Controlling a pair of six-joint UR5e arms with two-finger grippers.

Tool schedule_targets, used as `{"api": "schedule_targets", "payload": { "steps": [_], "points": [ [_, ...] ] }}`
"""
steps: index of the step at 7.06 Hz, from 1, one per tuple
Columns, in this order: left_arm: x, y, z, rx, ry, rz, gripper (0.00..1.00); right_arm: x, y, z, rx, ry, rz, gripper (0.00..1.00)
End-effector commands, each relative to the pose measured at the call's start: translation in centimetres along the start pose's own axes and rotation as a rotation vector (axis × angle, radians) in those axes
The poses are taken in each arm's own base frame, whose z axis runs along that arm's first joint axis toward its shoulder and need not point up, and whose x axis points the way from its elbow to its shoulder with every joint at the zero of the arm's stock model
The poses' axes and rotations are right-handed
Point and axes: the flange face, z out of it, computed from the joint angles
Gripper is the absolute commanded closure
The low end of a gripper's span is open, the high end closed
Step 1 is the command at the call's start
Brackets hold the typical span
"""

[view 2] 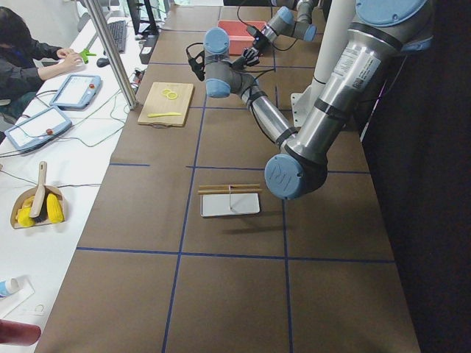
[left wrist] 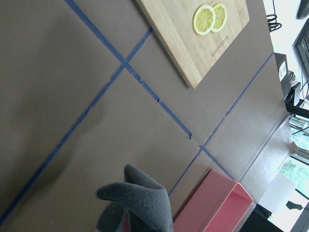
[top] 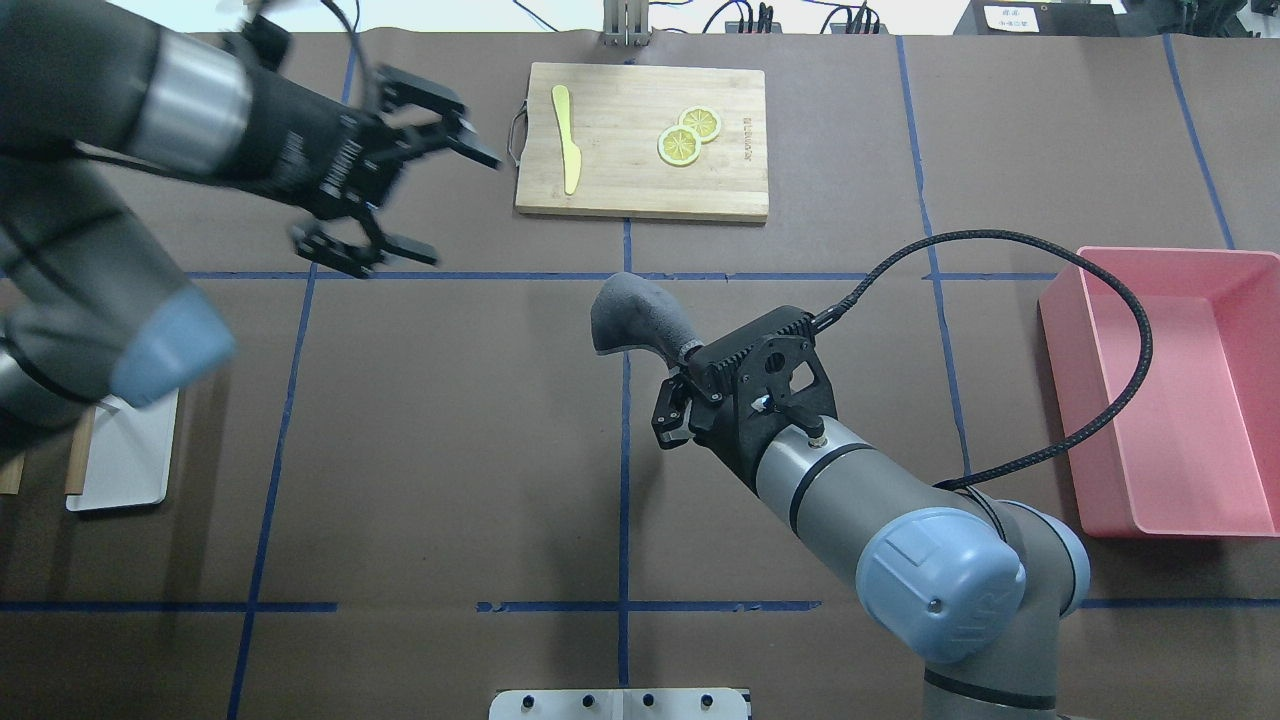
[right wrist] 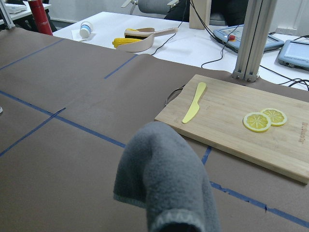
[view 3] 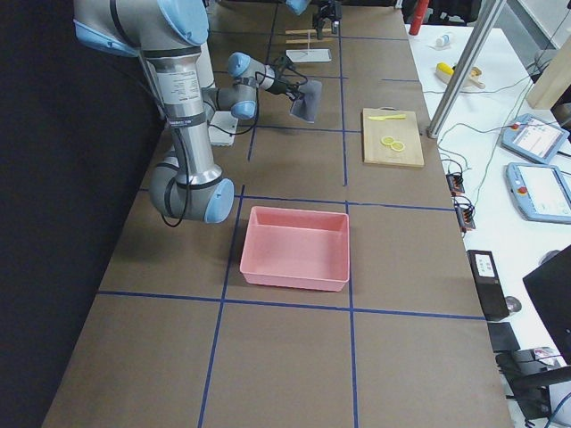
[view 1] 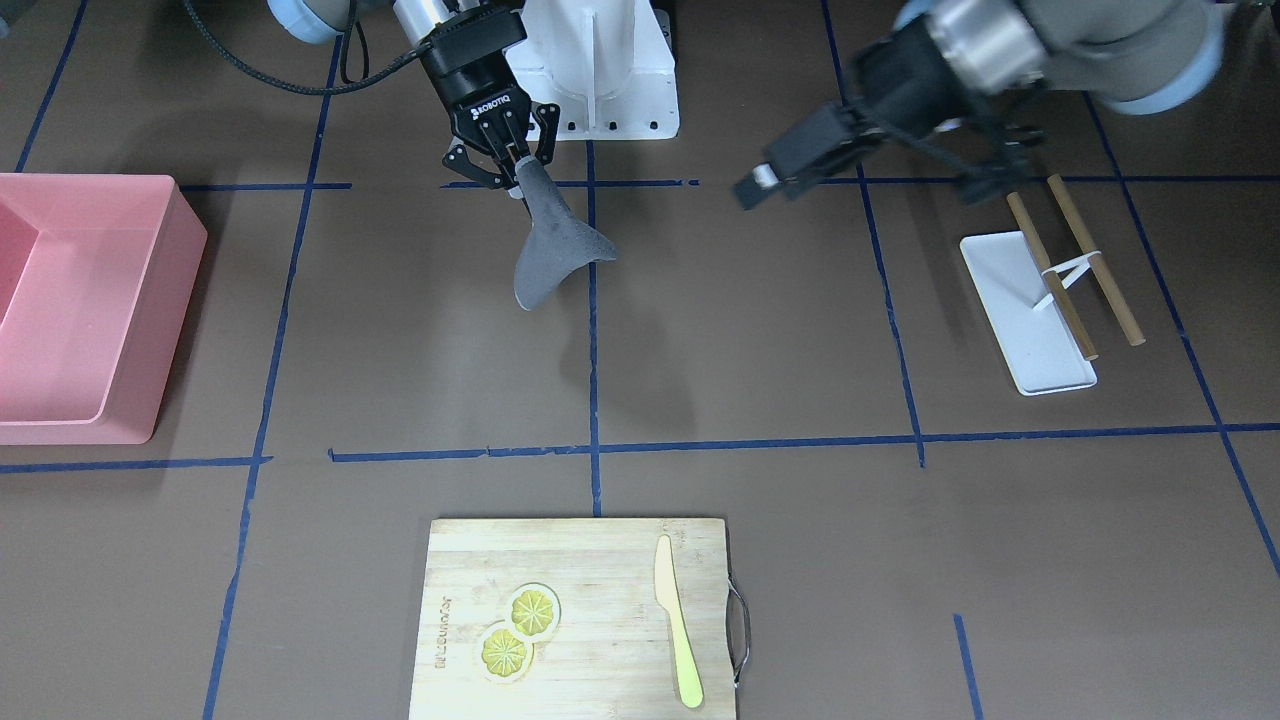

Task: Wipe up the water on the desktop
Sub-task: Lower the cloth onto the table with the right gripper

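The desktop (top: 450, 450) is dark brown with blue tape lines; I can make out no water on it. My right gripper (top: 688, 358) is shut on one end of a grey cloth (top: 630, 310) and holds it above the middle of the desktop. In the front-facing view the cloth (view 1: 555, 255) hangs from that gripper (view 1: 515, 165) clear of the surface. The cloth (right wrist: 164, 183) fills the foreground of the right wrist view. My left gripper (top: 455, 205) is open and empty, raised over the desktop a little left of the middle.
A bamboo cutting board (top: 640, 185) with a yellow knife (top: 566, 140) and two lemon slices (top: 688, 135) lies at the far middle. A pink bin (top: 1060, 330) stands at the right. A white tray (view 1: 1030, 330) with two wooden sticks (view 1: 1095, 260) lies at the left.
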Motion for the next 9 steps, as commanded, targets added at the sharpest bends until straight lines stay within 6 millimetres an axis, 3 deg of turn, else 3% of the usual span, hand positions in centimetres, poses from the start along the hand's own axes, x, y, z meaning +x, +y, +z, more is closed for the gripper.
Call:
{"api": "schedule_targets", "payload": {
  "steps": [1,2,4,6,7,9],
  "points": [
    [-3.5,-6.0,-11.4,0.106,0.001,0.172,0.0,0.8,0.3,0.2,-0.007,0.017,-0.006,1.0],
    [-5.5,-7.8,-14.5,0.169,-0.001,0.221,0.0,1.6,0.3,0.5,-0.031,0.06,-0.027,1.0],
    [-10.0,-11.5,-20.9,0.362,-0.025,0.327,0.0,3.8,-1.8,-0.2,-0.13,0.22,-0.109,1.0],
    [-15.7,-15.1,-22.7,0.616,-0.189,0.519,0.0,5.9,-2.6,-0.2,-0.181,0.31,-0.141,1.0],
    [-16.9,-16.5,-23.9,0.686,-0.339,0.603,0.0,6.7,-2.7,0.1,-0.197,0.344,-0.152,1.0],
    [-18.3,-17.8,-24.5,0.685,-0.557,0.631,0.0,8.1,-2.3,0.5,-0.283,0.374,-0.165,1.0]
  ]
}}
